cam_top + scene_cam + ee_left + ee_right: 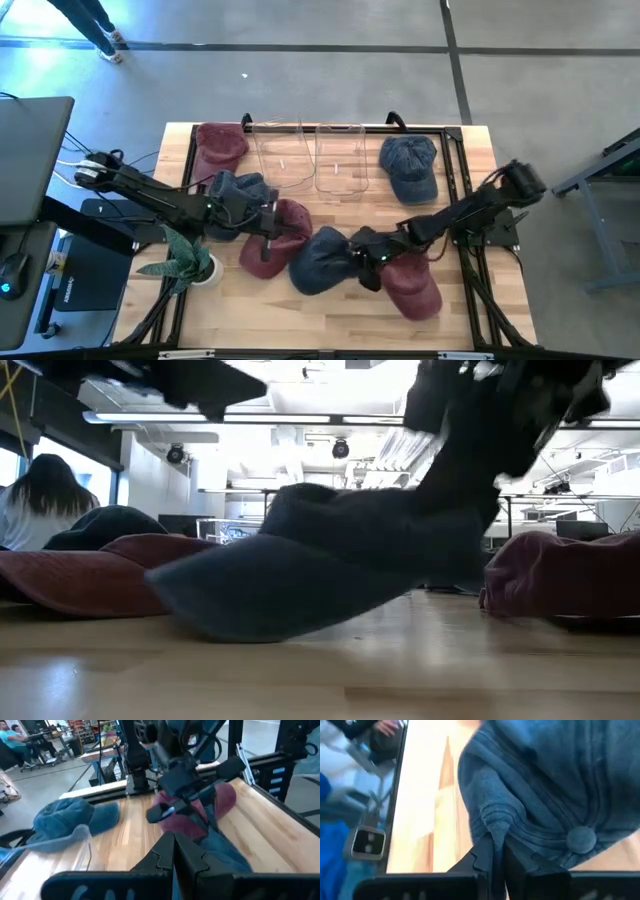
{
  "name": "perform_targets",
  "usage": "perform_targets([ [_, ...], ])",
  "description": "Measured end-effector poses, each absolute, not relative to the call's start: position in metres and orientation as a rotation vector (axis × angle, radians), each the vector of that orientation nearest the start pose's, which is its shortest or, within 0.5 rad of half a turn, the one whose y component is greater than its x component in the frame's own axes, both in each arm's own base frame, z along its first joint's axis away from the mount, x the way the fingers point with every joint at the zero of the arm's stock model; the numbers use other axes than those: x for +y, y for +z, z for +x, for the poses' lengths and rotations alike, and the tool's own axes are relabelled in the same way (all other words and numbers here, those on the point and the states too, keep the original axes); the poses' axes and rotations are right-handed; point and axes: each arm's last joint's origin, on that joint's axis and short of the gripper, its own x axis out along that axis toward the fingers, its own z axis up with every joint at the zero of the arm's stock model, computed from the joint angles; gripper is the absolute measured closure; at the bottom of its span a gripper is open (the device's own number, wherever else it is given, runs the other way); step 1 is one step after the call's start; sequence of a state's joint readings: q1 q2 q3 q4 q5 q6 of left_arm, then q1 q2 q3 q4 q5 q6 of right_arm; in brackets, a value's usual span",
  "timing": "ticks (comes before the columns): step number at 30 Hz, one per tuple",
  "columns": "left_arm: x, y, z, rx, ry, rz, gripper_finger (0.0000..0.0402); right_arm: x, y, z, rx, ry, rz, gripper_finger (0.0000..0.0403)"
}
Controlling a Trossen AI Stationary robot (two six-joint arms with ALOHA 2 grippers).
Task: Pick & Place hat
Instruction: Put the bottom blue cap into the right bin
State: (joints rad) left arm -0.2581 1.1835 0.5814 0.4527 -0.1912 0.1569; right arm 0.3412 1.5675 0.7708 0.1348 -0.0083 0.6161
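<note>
In right tool (497, 851): blue hat (545, 785).

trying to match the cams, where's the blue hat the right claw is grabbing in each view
High view: blue hat at bottom centre, the right claw on its right edge.
Low view: it fills the middle.
Left wrist view: only a blue strip shows past the shut left claw.
Right wrist view: it fills the upper right, fabric pinched.
Shared landmark: the maroon hat beside it, also in the low view.
</note>
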Motion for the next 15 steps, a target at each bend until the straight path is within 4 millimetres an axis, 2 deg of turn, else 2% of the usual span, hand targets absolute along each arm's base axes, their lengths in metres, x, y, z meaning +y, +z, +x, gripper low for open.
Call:
perform_targets([
  [4,-0.065,0.246,0.268,0.169,-0.111,0.206,0.0402,0.102,0.218,0.282,0.751,0.189,0.261,0.0395],
  [8,-0.074,0.253,0.294,0.159,-0.161,0.259,0.0402,0.109,0.253,0.277,0.727,0.309,-0.044,0.0382],
  [12,-0.079,0.263,0.317,0.183,-0.168,0.365,0.0389,0.118,0.271,0.275,0.700,0.423,-0.326,0.0382],
  [15,-0.078,0.271,0.332,0.235,-0.171,0.418,0.0354,0.124,0.273,0.272,0.671,0.496,-0.474,0.0393],
])
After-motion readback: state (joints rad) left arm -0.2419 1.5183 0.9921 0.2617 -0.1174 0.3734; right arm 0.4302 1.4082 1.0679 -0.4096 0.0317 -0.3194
